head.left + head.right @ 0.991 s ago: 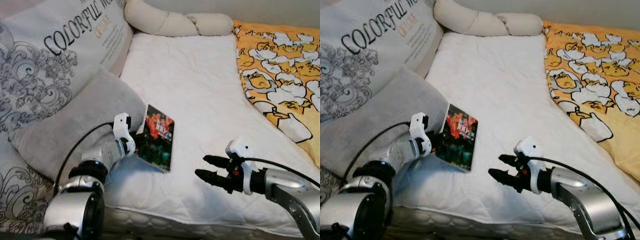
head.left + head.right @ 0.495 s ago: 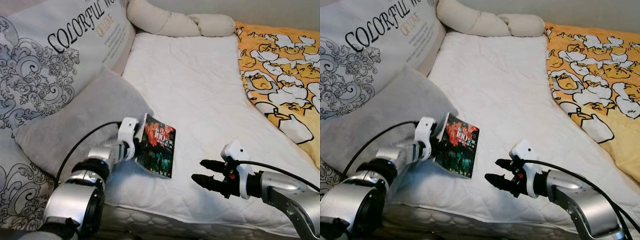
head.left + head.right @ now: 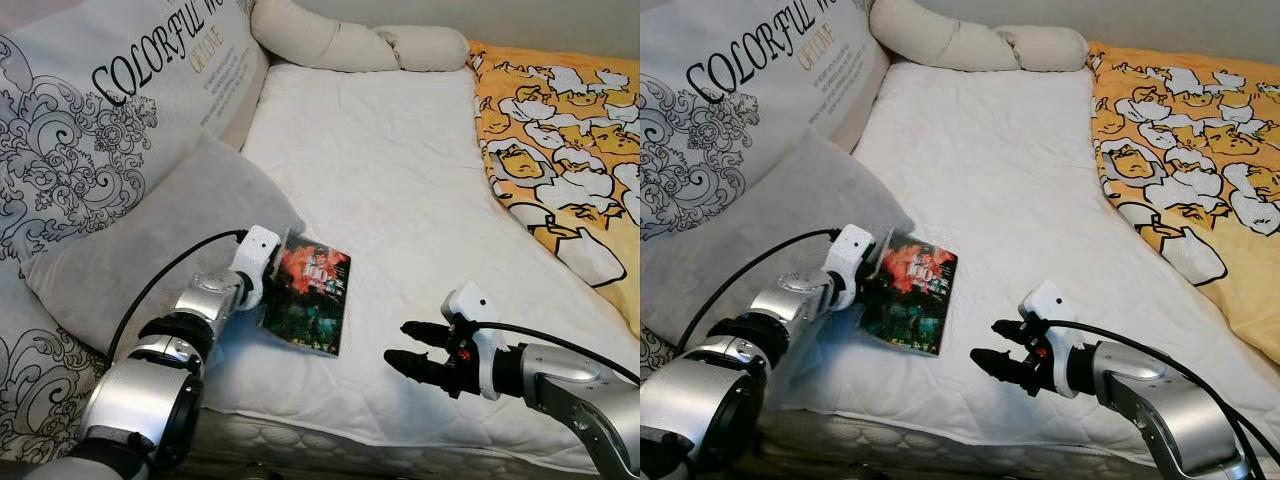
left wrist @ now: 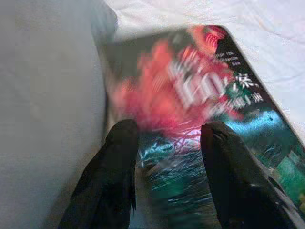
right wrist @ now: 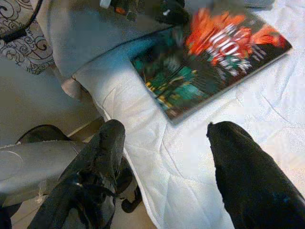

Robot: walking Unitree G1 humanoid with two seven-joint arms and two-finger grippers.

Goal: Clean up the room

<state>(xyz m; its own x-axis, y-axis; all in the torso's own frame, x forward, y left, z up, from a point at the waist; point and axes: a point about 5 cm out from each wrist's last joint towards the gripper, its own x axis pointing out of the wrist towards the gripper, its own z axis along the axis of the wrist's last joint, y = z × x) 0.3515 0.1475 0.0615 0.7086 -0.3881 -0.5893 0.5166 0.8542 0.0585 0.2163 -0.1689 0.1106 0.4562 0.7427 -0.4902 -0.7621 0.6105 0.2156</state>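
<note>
A book (image 3: 308, 295) with a red and green cover lies on the white mattress (image 3: 400, 170), beside the grey pillow (image 3: 150, 230). My left gripper (image 3: 274, 274) is at the book's left edge, against the pillow. In the left wrist view its fingers (image 4: 121, 143) stand apart over the blurred cover (image 4: 190, 90), so it is open. My right gripper (image 3: 398, 343) hovers open above the mattress near the front edge, to the right of the book and apart from it. In the right wrist view the book (image 5: 214, 52) lies just ahead of the right gripper (image 5: 167, 129).
A large patterned pillow (image 3: 100, 110) leans at the left behind the grey one. A beige bolster (image 3: 340, 45) lies along the head of the bed. A yellow cartoon-print blanket (image 3: 570, 150) covers the right side. The mattress front edge (image 3: 330, 440) is close below the arms.
The book stood tilted with its left edge raised half a second ago and now lies flatter on the mattress. The right gripper has barely moved.
</note>
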